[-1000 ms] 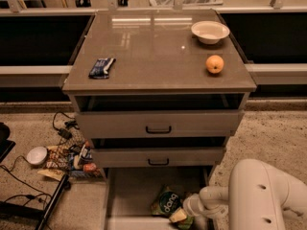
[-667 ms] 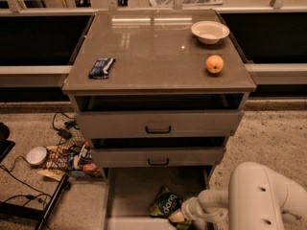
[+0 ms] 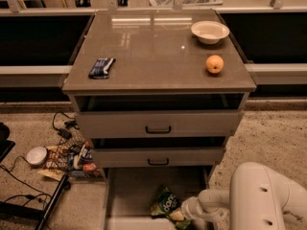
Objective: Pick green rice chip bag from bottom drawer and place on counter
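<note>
The green rice chip bag point(image 3: 166, 203) lies on the floor of the open bottom drawer point(image 3: 132, 190), right of its middle, its dark round logo facing up. My gripper point(image 3: 181, 213) is at the bag's right lower edge, reaching in from the right at the end of the white arm point(image 3: 259, 195). The counter point(image 3: 153, 47) is the glossy grey-brown top of the cabinet above.
On the counter lie a dark blue wrapper point(image 3: 101, 67) at the left, an orange point(image 3: 214, 63) and a white bowl point(image 3: 209, 31) at the right. The two handled drawers point(image 3: 158, 128) stand slightly open. Cables, a small bowl point(image 3: 36, 155) and packets point(image 3: 72, 159) litter the floor at left.
My gripper and arm have shifted slightly left toward the bag. The bag stays in the drawer.
</note>
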Tool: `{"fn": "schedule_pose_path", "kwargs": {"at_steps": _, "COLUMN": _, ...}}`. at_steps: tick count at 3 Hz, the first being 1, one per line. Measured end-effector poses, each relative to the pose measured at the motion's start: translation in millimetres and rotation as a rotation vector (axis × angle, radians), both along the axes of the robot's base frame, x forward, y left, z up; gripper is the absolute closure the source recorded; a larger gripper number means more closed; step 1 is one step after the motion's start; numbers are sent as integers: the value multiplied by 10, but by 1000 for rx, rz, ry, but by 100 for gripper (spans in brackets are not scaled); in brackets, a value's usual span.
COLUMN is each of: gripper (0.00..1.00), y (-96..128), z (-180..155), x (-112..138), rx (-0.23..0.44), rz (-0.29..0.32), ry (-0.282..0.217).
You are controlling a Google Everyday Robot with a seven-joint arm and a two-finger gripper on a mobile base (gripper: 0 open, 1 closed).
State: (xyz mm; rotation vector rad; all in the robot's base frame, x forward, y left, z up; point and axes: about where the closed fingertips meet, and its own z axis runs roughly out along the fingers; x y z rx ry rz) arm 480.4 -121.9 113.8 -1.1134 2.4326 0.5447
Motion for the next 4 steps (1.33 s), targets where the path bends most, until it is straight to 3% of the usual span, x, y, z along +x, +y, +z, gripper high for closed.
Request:
{"fn": "schedule_pose_path", "kwargs": {"at_steps": 1, "gripper": 100, "y": 0, "z": 25, "x": 0, "rx": 0, "rz": 0, "ry": 0}}
{"fn": "schedule_pose_path", "kwargs": {"at_steps": 2, "gripper": 100, "y": 161, "z": 426, "x": 87, "rx": 77, "rz": 49, "ry": -14}}
{"fn": "schedule_pose_path", "kwargs": {"at_steps": 3, "gripper": 100, "y": 517, "z": 1465, "x": 307, "rx": 208, "rz": 160, "ry": -47}}
{"fn": "schedule_pose_path", "kwargs": {"at_steps": 4, "gripper": 100, "y": 848, "z": 2815, "x": 542, "rx": 329, "rz": 308, "ry": -77}}
